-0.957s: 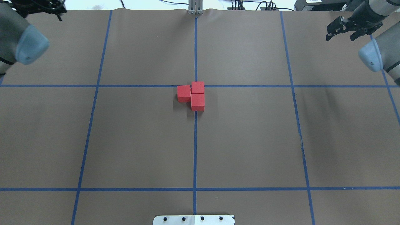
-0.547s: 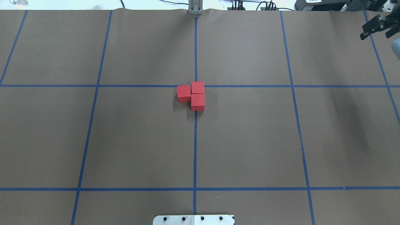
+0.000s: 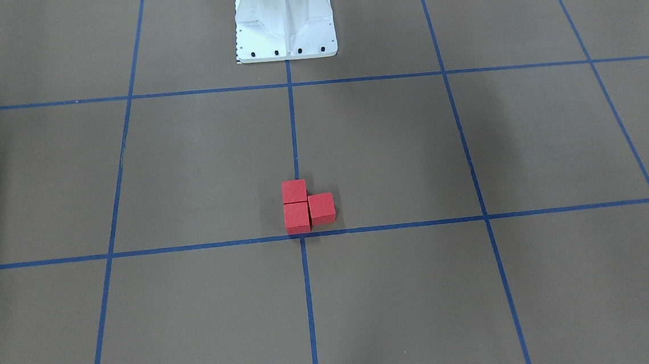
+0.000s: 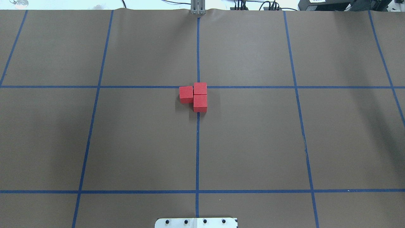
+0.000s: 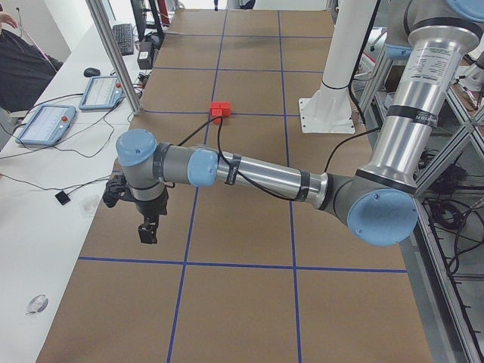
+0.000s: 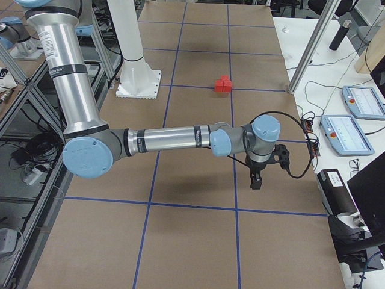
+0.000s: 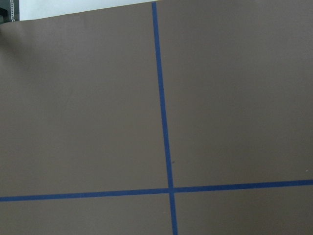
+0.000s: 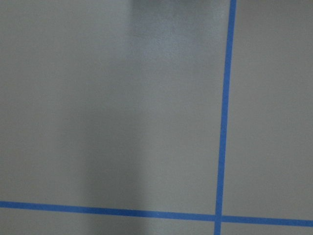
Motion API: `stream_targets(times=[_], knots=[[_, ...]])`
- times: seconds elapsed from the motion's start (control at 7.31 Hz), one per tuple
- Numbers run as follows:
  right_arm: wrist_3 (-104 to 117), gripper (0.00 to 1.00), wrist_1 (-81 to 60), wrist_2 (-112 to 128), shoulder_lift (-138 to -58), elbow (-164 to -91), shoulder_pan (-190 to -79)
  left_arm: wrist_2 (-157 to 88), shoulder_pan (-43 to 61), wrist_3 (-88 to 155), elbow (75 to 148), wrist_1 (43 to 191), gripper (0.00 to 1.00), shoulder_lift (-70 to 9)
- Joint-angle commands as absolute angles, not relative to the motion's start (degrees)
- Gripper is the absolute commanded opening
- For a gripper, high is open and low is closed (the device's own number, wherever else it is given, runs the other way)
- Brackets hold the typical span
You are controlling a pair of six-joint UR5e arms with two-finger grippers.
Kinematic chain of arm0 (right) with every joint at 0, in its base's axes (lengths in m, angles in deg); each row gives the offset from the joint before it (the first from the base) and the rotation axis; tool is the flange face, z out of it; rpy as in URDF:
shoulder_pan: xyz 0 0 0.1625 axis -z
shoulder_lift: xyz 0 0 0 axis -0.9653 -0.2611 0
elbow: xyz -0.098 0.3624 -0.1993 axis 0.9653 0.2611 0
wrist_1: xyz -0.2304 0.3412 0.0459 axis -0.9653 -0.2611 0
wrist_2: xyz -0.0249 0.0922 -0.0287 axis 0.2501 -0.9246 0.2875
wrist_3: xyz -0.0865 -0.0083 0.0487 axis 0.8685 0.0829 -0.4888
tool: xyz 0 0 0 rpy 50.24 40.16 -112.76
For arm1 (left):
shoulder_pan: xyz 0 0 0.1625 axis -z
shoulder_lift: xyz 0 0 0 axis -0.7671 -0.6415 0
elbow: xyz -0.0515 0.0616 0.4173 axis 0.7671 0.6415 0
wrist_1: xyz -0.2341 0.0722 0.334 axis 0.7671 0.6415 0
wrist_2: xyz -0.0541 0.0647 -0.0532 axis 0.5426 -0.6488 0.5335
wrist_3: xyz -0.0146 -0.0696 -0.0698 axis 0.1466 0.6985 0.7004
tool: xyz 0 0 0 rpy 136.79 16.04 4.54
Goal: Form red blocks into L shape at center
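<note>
Three red blocks sit touching in an L at the center, the crossing of two blue tape lines; one block lies on the crossing and one beside it. From the front the red blocks lie just behind that crossing. Both grippers are far off. My left gripper hangs over the table's left end and my right gripper over its right end, both seen only in the side views. Both are open.
The robot's white base plate stands at the near edge. Control tablets and cables lie on the white benches past the table. Aluminium posts stand at that far edge.
Both arms have pulled outward and left the overhead view, the left arm first and then the right gripper at the top right. The red blocks have not moved.
</note>
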State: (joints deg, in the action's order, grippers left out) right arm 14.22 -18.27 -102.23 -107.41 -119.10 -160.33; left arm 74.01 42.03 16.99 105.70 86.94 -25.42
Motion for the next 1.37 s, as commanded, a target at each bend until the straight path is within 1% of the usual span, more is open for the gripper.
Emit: stream_targets(times=[0.0, 0.27, 0.55, 0.68, 1.09, 1.23], knots=[[13.96, 0.99, -16.32, -101.33, -112.42, -119.86, -160.29, 74.08, 41.93, 16.92, 102.21, 96.41, 1.0, -19.52], [13.78, 0.99, -18.23, -102.12, -112.34, -121.52, -160.38, 74.26, 41.75, 17.18, 98.42, 100.47, 1.0, -19.42], [13.69, 0.99, -29.01, -102.03, -112.6, -129.65, -160.38, 74.17, 41.75, 17.27, 99.01, 99.87, 1.0, -19.34], [13.86, 0.99, -28.8, -102.2, -114.43, -130.22, -160.38, 74.26, 41.75, 17.62, 99.28, 99.86, 1.0, -19.42], [14.39, 0.99, -28.45, -101.85, -115.76, -129.44, -160.29, 74.26, 38.85, 23.16, 101.3, 99.86, 1.0, -19.6], [15.61, 0.99, -25.14, -101.85, -118.29, -128.91, -160.38, 74.34, 38.85, 23.16, 101.3, 99.86, 1.0, -19.77]])
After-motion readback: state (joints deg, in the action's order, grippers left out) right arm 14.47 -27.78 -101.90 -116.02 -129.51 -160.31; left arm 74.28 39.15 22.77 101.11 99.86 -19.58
